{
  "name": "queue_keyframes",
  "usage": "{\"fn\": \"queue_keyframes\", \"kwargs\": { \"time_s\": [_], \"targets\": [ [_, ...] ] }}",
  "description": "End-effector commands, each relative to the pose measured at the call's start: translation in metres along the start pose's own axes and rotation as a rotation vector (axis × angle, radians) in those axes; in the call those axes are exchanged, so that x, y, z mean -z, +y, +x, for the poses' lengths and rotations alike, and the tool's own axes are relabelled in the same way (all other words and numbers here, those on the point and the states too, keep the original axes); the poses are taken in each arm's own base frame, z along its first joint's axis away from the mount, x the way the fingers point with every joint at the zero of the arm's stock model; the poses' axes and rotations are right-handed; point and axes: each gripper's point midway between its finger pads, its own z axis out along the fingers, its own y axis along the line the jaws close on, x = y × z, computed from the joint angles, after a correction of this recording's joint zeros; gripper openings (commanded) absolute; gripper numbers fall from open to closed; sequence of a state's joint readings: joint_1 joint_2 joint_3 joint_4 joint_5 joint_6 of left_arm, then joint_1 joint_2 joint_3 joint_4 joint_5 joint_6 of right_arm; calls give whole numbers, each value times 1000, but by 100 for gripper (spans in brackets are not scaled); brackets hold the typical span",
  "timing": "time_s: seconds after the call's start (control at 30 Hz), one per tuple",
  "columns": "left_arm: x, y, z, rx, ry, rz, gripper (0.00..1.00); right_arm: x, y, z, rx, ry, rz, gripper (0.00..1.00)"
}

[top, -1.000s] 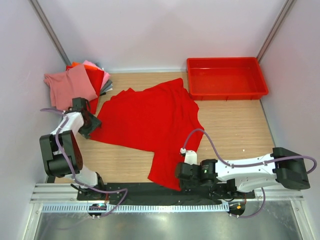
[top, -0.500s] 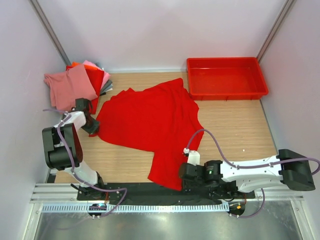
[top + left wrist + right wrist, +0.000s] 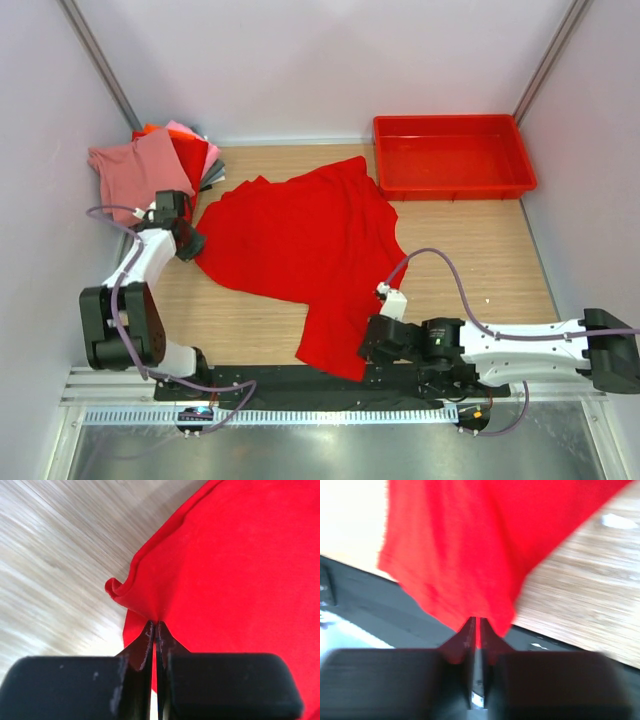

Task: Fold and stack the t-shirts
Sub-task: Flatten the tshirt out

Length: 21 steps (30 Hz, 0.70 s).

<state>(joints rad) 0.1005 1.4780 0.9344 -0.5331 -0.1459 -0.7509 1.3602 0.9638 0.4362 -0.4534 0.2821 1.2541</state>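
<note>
We saw folded stack (image 3: 150, 170) done at far-left corner; red t-shirt (image 3: 300, 235) lay rumpled at centre, not yet folded; left gripper (image 3: 154, 626) pinched tight on its left edge; right gripper (image 3: 475, 623) clamped on near hem; we judged flattening, folding, stacking left.

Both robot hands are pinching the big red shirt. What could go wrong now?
The left gripper pinches only a thin fold at the edge of the red shirt, so the cloth might slip out when pulled. The right gripper holds the near corner over the black rail, where it could snag. The left gripper is also close to the folded stack and might bump it.
</note>
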Motion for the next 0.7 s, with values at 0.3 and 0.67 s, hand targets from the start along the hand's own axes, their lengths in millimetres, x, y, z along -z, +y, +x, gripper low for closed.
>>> {"fn": "queue_keyframes", "kwargs": {
  "time_s": [0.3, 0.67],
  "targets": [
    [54, 3, -4, -25, -52, 77, 0, -3, 42, 13, 118, 13, 83, 74],
    [64, 6, 7, -67, -28, 110, 0, -10, 14, 28, 208, 14, 288, 77]
  ]
}}
